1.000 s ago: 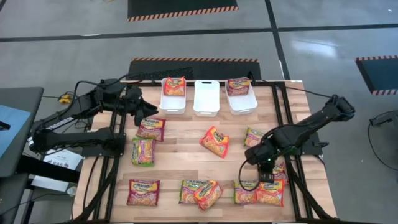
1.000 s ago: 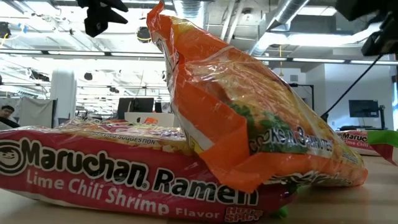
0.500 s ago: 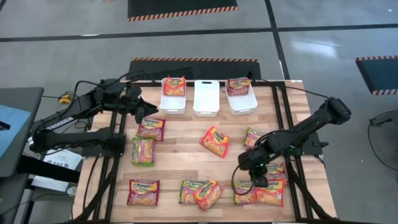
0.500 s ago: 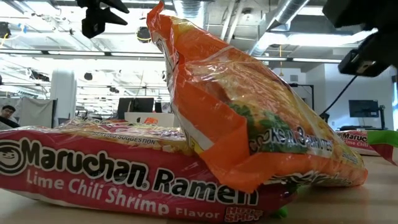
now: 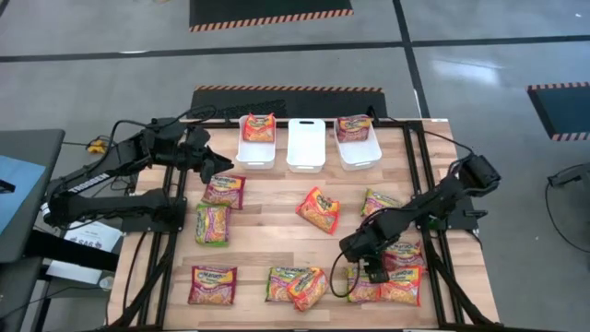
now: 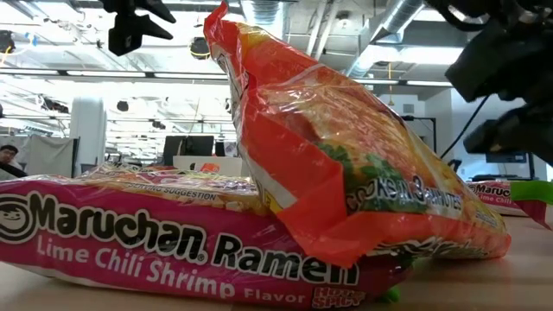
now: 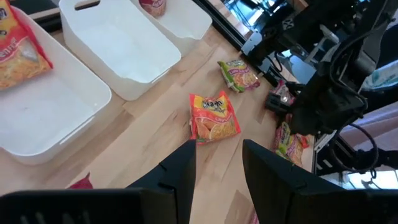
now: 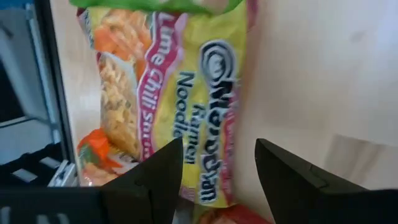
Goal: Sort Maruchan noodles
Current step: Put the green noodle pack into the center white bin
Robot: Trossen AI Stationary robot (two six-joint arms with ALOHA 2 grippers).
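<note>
Several Maruchan noodle packets lie flat on the wooden table (image 5: 277,242). Among them are an orange one (image 5: 318,209) at the centre and a yellow-and-green Lime Chili one (image 5: 365,289) at the near right. My right gripper (image 5: 371,273) stands open just above that yellow-and-green packet (image 8: 177,106), pointing steeply down, its fingers astride the packet's middle (image 8: 217,174). My left gripper (image 5: 221,164) hangs open and empty (image 7: 217,165), high over the far left, beside the bins. In the low view an orange packet (image 6: 346,164) leans on a pink one (image 6: 173,242).
Three white bins stand at the far edge: the left one (image 5: 241,152) holds an orange packet, the middle one (image 5: 305,146) shows none, the right one (image 5: 371,155) holds a pink packet. Green (image 5: 379,203) and orange (image 5: 403,286) packets crowd around my right gripper. Black rails (image 5: 433,240) flank the table.
My right gripper has come down and moved toward the table's near edge and a little leftward. It now stands over the yellow-and-green packet at the near right. In the low view it has dropped into the picture's upper right. No packet has moved.
</note>
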